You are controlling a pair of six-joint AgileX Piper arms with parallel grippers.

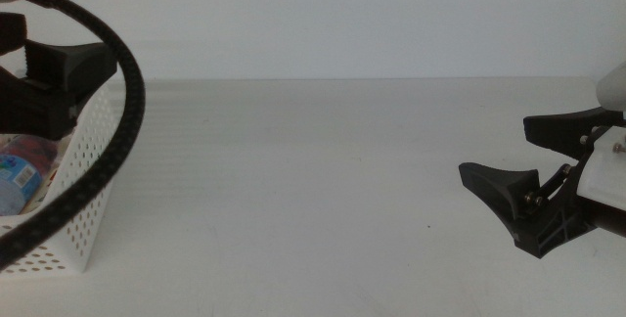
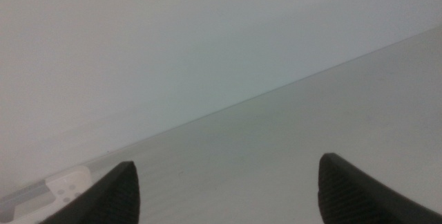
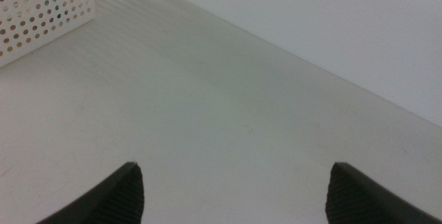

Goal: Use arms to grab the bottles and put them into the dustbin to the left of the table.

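- The table, one broad white top, lies bare across its visible middle in the middle view; no bottle stands on any part of it the three views show. Judge the job near its close, and confirm that before you send either arm back out.
- The dustbin, one white holed basket, sits at the table's left edge. Inside it you can make out one clear bottle with a blue-printed label lying on its side, with something red just above it. Whether that red thing is the can is too hidden to say, and the yellow-liquid bottle does not show.
- Two arms are in view. The left pincer hangs above the dustbin, its jaws spread wide with nothing between them; its black cable sweeps across the basket's front.
- The right pincer waits well above the table at its right side, also spread and empty.
- To finish this step well, lift the left pincer straight up and clear of the basket rim before you swing it back toward the table, and keep the cable from catching the wall, or the light basket may tip or slide.
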